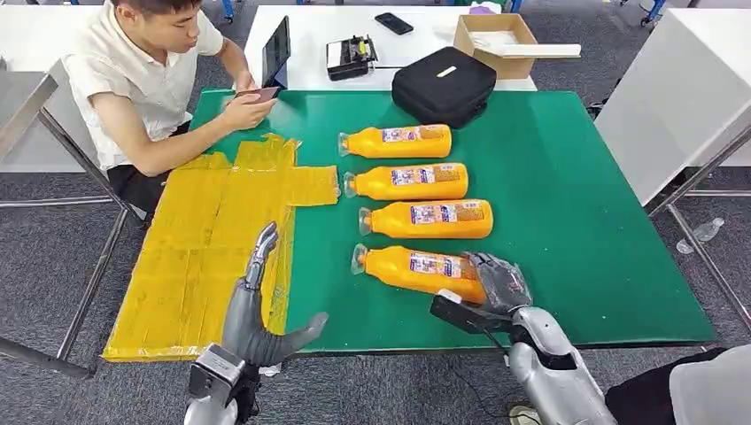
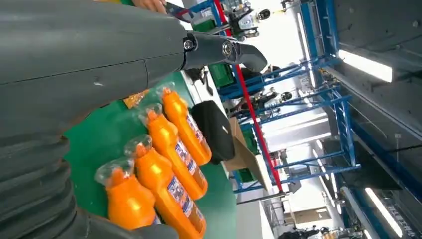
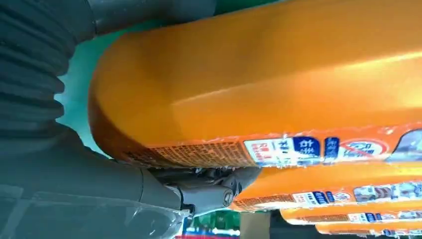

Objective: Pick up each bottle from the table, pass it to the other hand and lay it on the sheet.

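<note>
A green table [image 1: 567, 221] carries a yellow sheet [image 1: 212, 239] on its left and four orange bottles lying in a row. A person [image 1: 142, 71] sits at the far left corner. The right hand [image 1: 496, 282] wraps the base of the nearest bottle [image 1: 421, 268], thumb above it in the wrist view. The left hand [image 1: 261, 310] hovers over the sheet, fingers spread. The left wrist view shows blue racks [image 2: 318, 99].

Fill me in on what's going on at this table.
The right robot hand is closing around the base of the nearest orange bottle, which still lies on the green table. Three more bottles lie in a row beyond it. The left robot hand waits open by the yellow sheet, which holds no bottles. A person sits alongside.
</note>
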Controlling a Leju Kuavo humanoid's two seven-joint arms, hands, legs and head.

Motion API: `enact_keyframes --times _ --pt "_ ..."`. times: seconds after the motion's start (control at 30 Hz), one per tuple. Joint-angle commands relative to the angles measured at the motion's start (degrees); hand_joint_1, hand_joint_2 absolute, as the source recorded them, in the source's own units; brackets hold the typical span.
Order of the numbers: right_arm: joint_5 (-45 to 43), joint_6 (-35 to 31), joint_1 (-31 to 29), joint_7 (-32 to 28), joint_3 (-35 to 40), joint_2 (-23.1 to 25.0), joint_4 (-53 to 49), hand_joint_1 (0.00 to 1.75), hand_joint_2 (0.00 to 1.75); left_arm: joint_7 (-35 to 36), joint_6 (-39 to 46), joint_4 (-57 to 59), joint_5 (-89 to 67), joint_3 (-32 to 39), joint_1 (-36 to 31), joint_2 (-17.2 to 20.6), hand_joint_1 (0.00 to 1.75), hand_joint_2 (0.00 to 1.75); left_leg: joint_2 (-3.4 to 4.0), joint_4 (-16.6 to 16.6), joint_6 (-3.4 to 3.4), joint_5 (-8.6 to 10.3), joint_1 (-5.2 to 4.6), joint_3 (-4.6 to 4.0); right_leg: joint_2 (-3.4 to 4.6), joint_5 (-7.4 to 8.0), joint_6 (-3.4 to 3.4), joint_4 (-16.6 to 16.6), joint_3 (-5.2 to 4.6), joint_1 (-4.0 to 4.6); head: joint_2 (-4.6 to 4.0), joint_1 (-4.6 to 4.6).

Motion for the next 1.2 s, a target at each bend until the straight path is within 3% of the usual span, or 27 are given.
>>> enact_keyframes --times 0.03,0.2,0.37,0.47,0.57,0.67,0.87,1.07,1.2 --pt "-0.3 0.8 2.1 0.6 -0.3 -0.2 5.5 1.75 1.75 0.0 -0.1 2.4 0.1 -1.8 0.2 -0.7 0.0 1.75 -0.13 0.0 0.01 -0.02 0.03 0.2 -0.18 -0.06 -0.14 -0.1 0.01 0.06 0.0 0.02" --pt "-0.7 0.8 2.4 0.2 -0.2 -0.4 4.8 1.75 1.75 0.0 -0.1 2.4 0.2 -1.8 0.1 -0.7 0.0 1.75 -0.12 -0.1 0.01 -0.02 0.03 0.21 -0.17 -0.06 -0.14 -0.1 0.01 0.06 0.0 0.02" --pt "-7.1 -0.7 5.7 -4.5 -1.7 0.8 -2.4 1.75 1.75 -0.5 -0.3 2.5 2.4 -1.4 -0.1 -1.3 0.0 1.75 -0.13 -0.1 0.01 -0.03 0.04 0.28 -0.24 -0.09 -0.27 -0.2 0.09 0.09 0.0 0.02" --pt "-12.2 -1.5 9.4 -7.5 -2.6 2.1 -9.9 1.75 1.75 5.5 -6.3 3.6 11.6 -0.7 0.1 -2.2 0.0 1.75 -0.13 -0.1 -0.01 -0.07 0.04 0.28 -0.24 -0.14 -0.29 -0.1 0.09 0.09 0.0 0.02" --pt "-14.5 -0.4 9.5 -8.0 -2.3 2.5 -13.2 1.75 1.75 17.6 -14.8 7.9 31.1 -2.2 0.9 -1.6 0.0 1.75 -0.12 -0.1 -0.02 -0.1 0.04 0.28 -0.23 -0.16 -0.28 -0.1 0.37 0.09 0.0 0.02" --pt "-15.6 -0.7 9.4 -8.7 -3.0 3.4 -13.4 1.75 1.75 11.7 -10.7 7.1 27.3 -5.1 1.8 -0.2 0.0 1.75 0.17 -0.1 -0.01 -0.15 -0.01 0.31 0.03 -0.12 -0.33 -0.1 0.54 0.05 0.0 0.02" --pt "-17.5 -1.6 8.5 -10.9 -3.3 6.8 -15.3 1.75 1.75 14.4 -10.2 2.9 26.2 -5.0 0.6 -0.4 0.0 1.75 0.1 0.0 0.01 -0.07 0.0 -0.21 0.01 -0.06 -0.17 0.1 0.14 0.03 0.0 0.04" --pt "-17.9 -4.7 5.5 -13.9 -3.6 13.9 -17.7 1.75 1.75 13.9 -11.3 2.9 26.3 -5.3 0.9 -0.3 0.0 1.75 0.33 0.0 -0.04 -0.1 0.0 -0.18 0.2 -0.04 -0.27 0.1 0.08 0.05 0.0 0.0" --pt "-18.6 -5.0 5.5 -13.8 -4.3 16.1 -18.8 1.75 1.75 13.7 -11.5 1.7 26.3 -5.3 1.1 -0.3 0.0 1.75 0.24 0.0 -0.01 -0.03 -0.01 -0.29 0.14 0.0 -0.13 0.1 -0.02 0.01 0.0 -0.02"
